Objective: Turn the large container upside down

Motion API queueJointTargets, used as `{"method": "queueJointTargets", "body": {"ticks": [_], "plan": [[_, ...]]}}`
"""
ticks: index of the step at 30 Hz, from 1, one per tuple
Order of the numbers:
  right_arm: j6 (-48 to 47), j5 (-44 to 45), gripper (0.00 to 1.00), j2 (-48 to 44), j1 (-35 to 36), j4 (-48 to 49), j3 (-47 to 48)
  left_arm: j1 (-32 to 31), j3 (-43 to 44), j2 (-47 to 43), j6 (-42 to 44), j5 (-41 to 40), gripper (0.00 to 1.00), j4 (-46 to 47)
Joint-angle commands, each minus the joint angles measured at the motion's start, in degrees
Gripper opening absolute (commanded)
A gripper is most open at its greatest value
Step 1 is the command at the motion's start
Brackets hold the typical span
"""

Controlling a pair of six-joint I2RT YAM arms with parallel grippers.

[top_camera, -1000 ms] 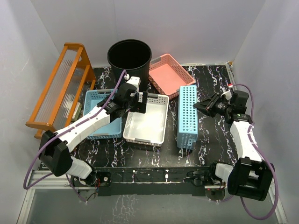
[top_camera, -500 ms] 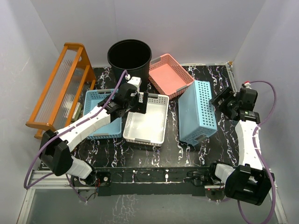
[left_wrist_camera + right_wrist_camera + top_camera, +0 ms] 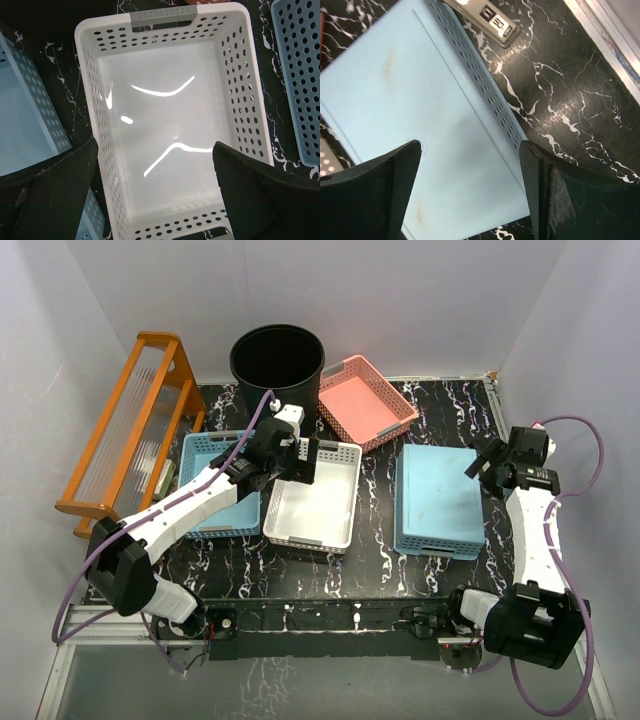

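A black bin (image 3: pixel 277 365) shows in the overhead view. It stands upright with its mouth open upward, just beyond the far left corner of the white basket (image 3: pixel 315 508), and nothing touches it.

The left fingers (image 3: pixel 300 462) hang over the far end of the white basket, spread wide and holding nothing. The left wrist view adds detail the overhead view lacks: the white basket's perforated walls, a grey handle strip (image 3: pixel 162 19) on one short rim, and glare streaks on its bare floor.

To the right of the white basket, with a strip of worktop (image 3: pixel 378 570) between them, the large container, a blue basket (image 3: pixel 437 502), lies bottom up. The right fingers (image 3: pixel 483 464) hover at that basket's right edge, on the side away from the white basket, wide apart and empty. The right wrist view alone shows faint brown marks on that upturned bottom and a printed label (image 3: pixel 492 23) on a small beige device beside the basket.

A second blue basket (image 3: pixel 203 452) sits just beside the white basket's left side. A pink basket (image 3: pixel 365 400) lies beyond the white basket's far right corner, and an orange rack (image 3: pixel 130 430) stands farther left.
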Motion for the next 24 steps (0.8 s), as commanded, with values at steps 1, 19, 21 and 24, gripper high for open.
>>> {"method": "queueJointTargets", "body": {"ticks": [1, 19, 21, 24], "plan": [[-0.85, -2.10, 0.78, -2.09, 0.17, 1.72, 7.40, 0.07, 1.51, -0.87, 0.15, 1.73, 0.98, 0.80], [-2.97, -32.27, 0.93, 17.30, 13.98, 8.93, 22.22, 0.07, -1.20, -4.27, 0.04, 2.06, 0.99, 0.95], [-3.68, -27.39, 0.95, 21.96, 16.23, 4.76, 25.66, 0.07, -1.70, -4.30, 0.03, 1.97, 0.98, 1.65], [-2.25, -26.77, 0.97, 24.76, 16.25, 7.00, 24.31, 0.07, -1.86, -4.30, -0.29, 1.31, 0.99, 1.06]]}}
